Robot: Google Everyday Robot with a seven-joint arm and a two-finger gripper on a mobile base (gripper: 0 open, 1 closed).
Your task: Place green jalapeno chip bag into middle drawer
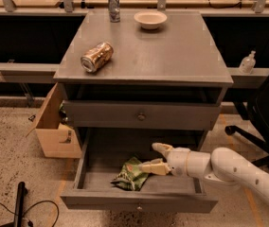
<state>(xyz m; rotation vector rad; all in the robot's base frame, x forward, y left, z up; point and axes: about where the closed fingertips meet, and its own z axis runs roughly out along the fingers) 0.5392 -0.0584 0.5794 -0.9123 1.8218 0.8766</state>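
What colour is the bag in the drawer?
Green bag, white patches; end effector beside it, camera view.

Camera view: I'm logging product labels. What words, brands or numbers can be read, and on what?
No text is readable.
green jalapeno chip bag: print too blurred.
can on the cabinet top: markings too blurred.
claw, open inside the middle drawer beside the bag: no label visible.

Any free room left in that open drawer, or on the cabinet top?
In the drawer, the floor is bare left of and behind the bag; the right half is taken by the open end effector and arm. The cabinet top is free right of the can and in front of the bowl.
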